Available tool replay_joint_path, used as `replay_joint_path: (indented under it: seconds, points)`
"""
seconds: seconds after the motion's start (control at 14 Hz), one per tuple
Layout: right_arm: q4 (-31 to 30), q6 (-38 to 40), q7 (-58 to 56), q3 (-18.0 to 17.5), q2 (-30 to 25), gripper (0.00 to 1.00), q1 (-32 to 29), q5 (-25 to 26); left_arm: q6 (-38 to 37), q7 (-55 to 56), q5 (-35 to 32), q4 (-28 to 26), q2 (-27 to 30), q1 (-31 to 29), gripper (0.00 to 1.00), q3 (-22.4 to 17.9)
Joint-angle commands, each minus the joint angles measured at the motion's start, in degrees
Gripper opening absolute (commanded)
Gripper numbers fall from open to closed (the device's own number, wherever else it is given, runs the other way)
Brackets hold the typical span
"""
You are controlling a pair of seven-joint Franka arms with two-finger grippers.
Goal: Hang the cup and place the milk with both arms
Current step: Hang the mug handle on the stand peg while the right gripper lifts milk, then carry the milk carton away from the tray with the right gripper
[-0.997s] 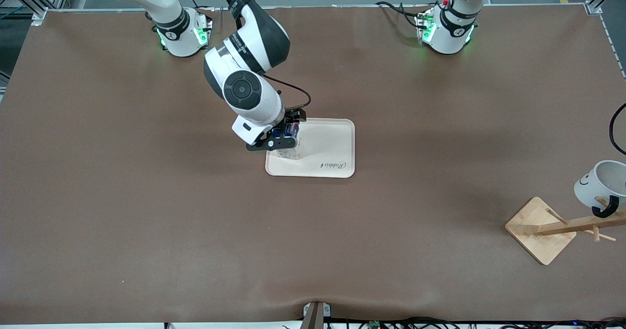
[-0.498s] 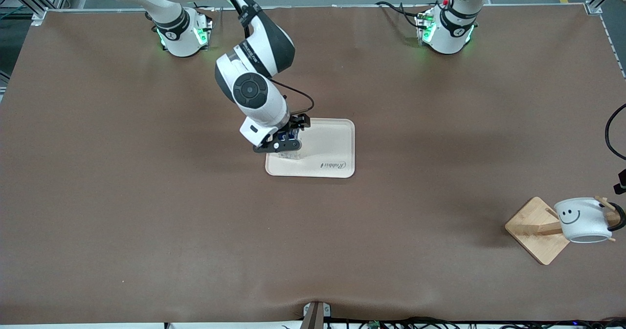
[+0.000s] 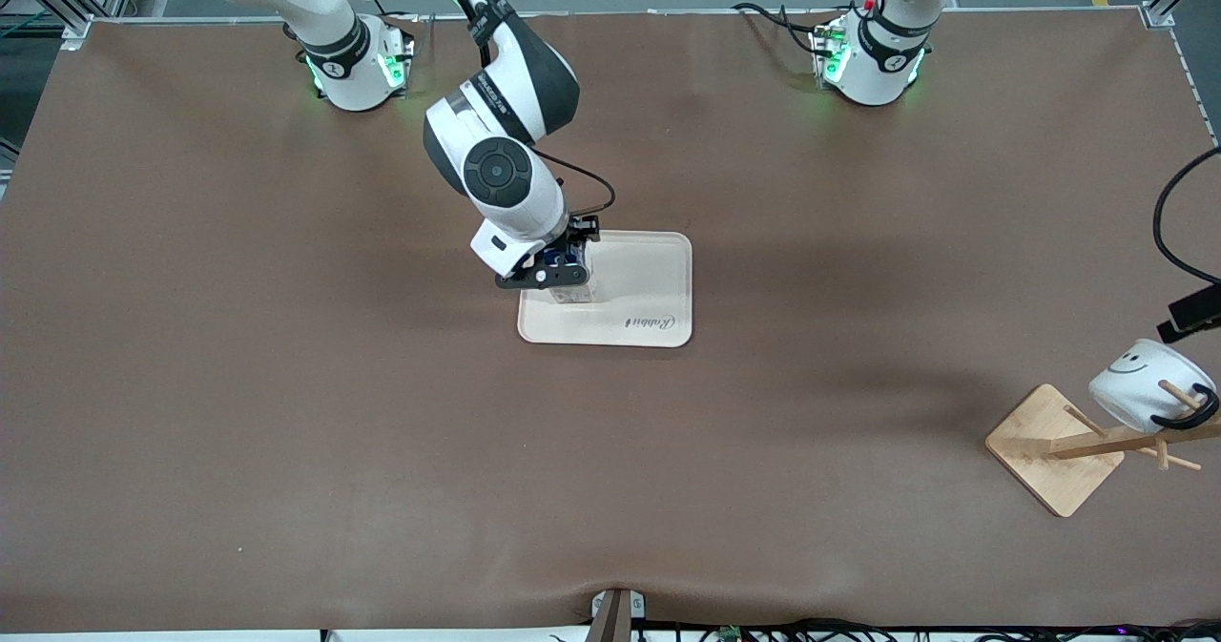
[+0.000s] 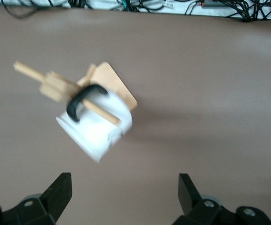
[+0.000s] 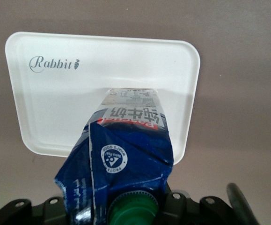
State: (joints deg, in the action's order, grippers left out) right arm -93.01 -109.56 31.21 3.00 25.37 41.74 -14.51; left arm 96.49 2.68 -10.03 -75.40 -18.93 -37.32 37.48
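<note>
The white smiley cup [image 3: 1140,389] hangs by its black handle [image 3: 1186,415] on a peg of the wooden rack [image 3: 1054,451], tilted. It also shows in the left wrist view [image 4: 95,129]. My left gripper [image 4: 123,197] is open and empty, above and apart from the cup; in the front view only a black part of it [image 3: 1192,310] shows at the edge. My right gripper [image 3: 558,275] is closing on the top of the blue-and-white milk [image 5: 126,150], which stands upright in the white tray [image 3: 649,289], at the tray's end toward the right arm.
The tray [image 5: 55,108] carries a "Rabbit" print on its bare part. The rack's square bamboo base [image 4: 121,89] sits near the table's edge at the left arm's end. A black cable [image 3: 1169,222] hangs by the left gripper.
The cup has gone from mouth-up in the left gripper to hanging tilted on the peg. The left gripper has drawn away from it. The right gripper has come down and is closing on the milk.
</note>
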Motion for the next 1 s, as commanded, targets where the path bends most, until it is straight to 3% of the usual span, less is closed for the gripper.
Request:
replay_joint_path:
  seconds: [0.0,0.28,0.43,0.71,0.93]
  points:
    - [5.9,7.8,0.6,-0.1,-0.3,0.00,-2.9,0.7,-4.1,7.1,0.0,-1.1,3.4,-0.4,1.00,2.8]
    - [5.6,12.8,-3.0,-0.1,-2.3,0.00,-7.3,1.1,-7.7,9.1,0.0,-1.1,6.1,-0.3,1.00,7.4]
    - [4.2,13.8,-5.0,-0.1,-4.5,0.00,-11.0,1.2,-7.8,9.2,0.1,-1.0,7.6,4.4,1.00,6.6]
    - [0.4,14.0,-5.2,0.0,-7.2,0.00,-16.2,1.4,-8.5,8.0,1.0,-1.2,11.3,19.2,1.00,-7.2]
    - [-4.4,13.1,-6.6,0.0,-9.5,0.00,-16.8,7.6,-10.8,7.9,1.2,-2.5,13.6,26.8,1.00,-13.5]
